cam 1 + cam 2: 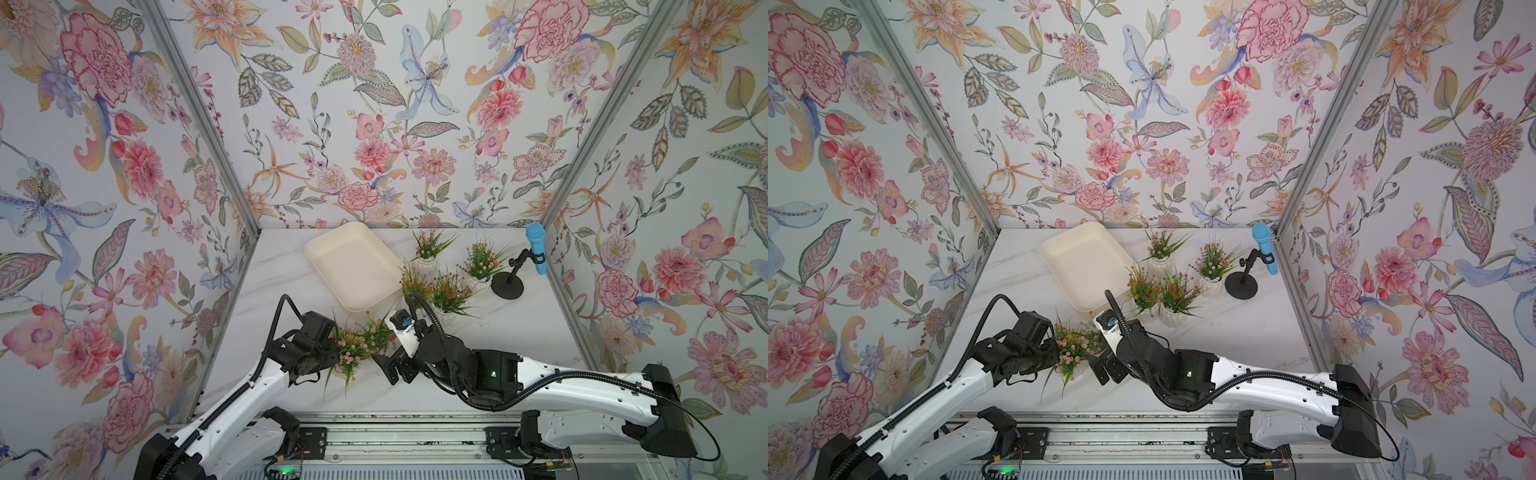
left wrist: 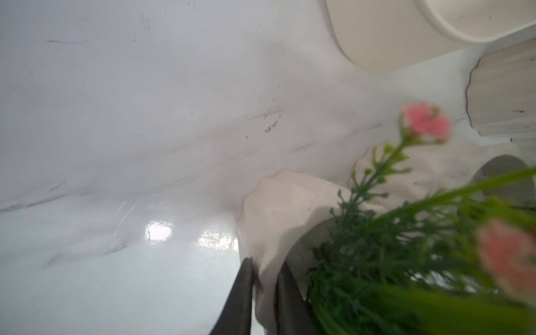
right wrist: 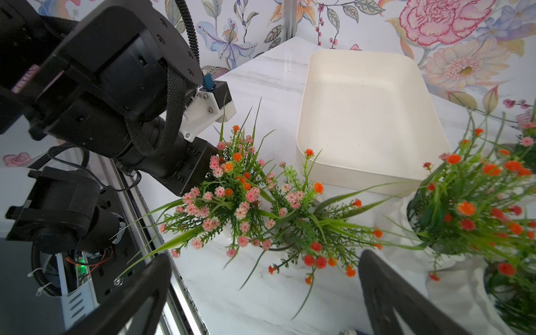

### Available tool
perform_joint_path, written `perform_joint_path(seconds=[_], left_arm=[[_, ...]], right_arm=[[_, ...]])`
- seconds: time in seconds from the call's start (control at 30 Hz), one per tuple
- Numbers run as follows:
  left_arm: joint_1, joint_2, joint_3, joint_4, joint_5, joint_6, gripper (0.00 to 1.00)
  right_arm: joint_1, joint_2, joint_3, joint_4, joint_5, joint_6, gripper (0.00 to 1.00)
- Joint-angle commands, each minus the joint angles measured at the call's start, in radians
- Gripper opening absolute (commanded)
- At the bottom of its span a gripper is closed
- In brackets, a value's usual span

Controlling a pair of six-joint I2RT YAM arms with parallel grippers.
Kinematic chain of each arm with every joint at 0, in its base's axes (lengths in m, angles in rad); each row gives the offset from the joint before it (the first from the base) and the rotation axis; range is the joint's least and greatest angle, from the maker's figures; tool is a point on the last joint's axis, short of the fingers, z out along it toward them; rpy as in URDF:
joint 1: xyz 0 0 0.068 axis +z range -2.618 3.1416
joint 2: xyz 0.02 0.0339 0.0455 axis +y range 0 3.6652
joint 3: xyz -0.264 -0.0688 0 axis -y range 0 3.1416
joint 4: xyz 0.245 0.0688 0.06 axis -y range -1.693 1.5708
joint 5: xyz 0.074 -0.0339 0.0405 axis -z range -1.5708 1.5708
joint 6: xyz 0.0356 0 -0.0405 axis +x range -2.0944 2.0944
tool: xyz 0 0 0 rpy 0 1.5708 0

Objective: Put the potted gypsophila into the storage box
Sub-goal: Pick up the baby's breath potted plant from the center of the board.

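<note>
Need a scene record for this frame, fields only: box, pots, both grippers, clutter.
storage box: empty
pots outside box: six
left gripper: shut on the rim of the pink-flowered pot
neighbouring pot: beside the gripped one, sprigs tangled with it
cluster of four pots: right of the box
right gripper: open, holding nothing, close to the two front pots
clutter: blue microphone on a black stand, back right

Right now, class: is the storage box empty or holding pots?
Empty. The storage box shows a bare floor in the right wrist view; the visible potted gypsophila are all outside it.
</note>
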Motion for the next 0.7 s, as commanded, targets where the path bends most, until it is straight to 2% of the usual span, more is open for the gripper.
perform_joint_path(seconds=[0.0,0.23,0.4,0.67], left_arm=[[-0.010,0.020,0.006,-0.046,-0.042,0.010,0.09],[-0.013,0.030,0.017,-0.058,-0.060,0.017,0.00],[-0.015,-0.003,0.049,-0.102,-0.093,0.012,0.00],[-0.013,-0.041,0.200,-0.242,-0.181,0.022,0.00]], right_arm=[[0.008,0.010,-0.013,-0.005,0.030,0.008,1.00],[0.009,0.011,-0.012,-0.005,0.041,0.004,1.00],[0.010,0.005,-0.009,-0.005,0.045,0.002,1.00],[-0.013,0.013,0.053,0.014,0.024,-0.077,1.00]])
